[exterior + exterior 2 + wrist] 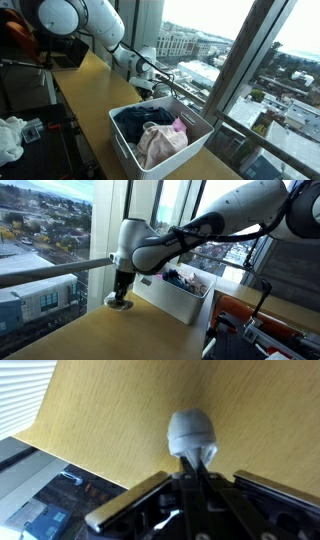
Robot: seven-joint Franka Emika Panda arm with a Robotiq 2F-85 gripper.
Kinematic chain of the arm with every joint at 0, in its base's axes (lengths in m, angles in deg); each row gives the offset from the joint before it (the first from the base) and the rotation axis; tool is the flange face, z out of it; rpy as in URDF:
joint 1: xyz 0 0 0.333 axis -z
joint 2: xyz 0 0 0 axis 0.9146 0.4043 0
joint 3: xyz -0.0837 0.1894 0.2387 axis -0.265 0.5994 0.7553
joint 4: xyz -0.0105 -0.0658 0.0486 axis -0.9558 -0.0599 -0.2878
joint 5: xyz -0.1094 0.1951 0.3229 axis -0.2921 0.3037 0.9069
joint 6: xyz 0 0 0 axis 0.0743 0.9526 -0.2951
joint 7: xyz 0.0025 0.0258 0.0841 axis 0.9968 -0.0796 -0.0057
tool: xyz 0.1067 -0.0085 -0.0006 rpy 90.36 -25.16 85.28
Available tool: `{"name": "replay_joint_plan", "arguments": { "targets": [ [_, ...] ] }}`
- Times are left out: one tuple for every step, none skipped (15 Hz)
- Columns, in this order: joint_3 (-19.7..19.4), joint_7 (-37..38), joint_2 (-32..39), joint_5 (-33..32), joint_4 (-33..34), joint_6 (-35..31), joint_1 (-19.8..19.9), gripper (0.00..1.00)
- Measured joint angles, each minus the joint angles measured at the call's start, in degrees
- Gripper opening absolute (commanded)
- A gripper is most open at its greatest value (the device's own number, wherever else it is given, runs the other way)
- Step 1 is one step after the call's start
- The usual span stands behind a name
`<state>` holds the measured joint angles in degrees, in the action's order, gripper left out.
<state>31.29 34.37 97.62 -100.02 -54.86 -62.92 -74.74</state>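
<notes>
Gripper (pixel 200 458) nearly closed, pinching the grey cloth bundle (pixel 190 432) on the wooden table (pixel 110 410). Likely soft and light, so grab its bulk, not an edge.

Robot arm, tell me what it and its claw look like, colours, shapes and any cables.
The arm is glossy white, made of thick rounded links with bulbous joints and darker seams between them. A pale cylindrical wrist section carries the claw, which is black and angular. Thin dark cables seem to loop beside the wrist. No markings are legible.
</notes>
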Motion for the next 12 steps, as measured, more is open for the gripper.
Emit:
{"name": "replay_joint_plan", "arguments": {
  "targets": [
    [0.1, 0.1, -2.8, 0.8, -2.4, -0.1, 0.4, 0.01],
    [0.4, 0.2, -5.6, 1.6, -4.7, -0.2, 0.9, 0.01],
    [0.7, 0.2, -8.5, 2.6, -6.7, -0.3, 1.5, 0.01],
    [1.0, 0.2, -11.3, 3.6, -8.7, -0.6, 2.2, 0.01],
    [1.1, 0.2, -14.1, 4.6, -10.5, -0.7, 3.0, 0.01],
    [1.2, 0.2, -16.9, 5.4, -12.1, -0.8, 3.8, 0.01],
    [1.1, 0.2, -19.6, 6.1, -13.5, -0.9, 4.8, 0.01],
    [1.0, 0.2, -22.2, 6.5, -14.6, -0.9, 5.8, 0.01],
    [0.6, 0.2, -24.6, 6.6, -15.5, -0.9, 7.0, 0.01],
    [0.0, 0.1, -26.8, 6.6, -16.2, -0.8, 8.1, 0.01],
    [-0.7, -0.1, -28.8, 6.6, -16.6, -0.7, 9.3, 0.01],
    [-1.6, -0.5, -30.5, 6.6, -16.9, -0.5, 10.5, 0.01]
  ]
}}
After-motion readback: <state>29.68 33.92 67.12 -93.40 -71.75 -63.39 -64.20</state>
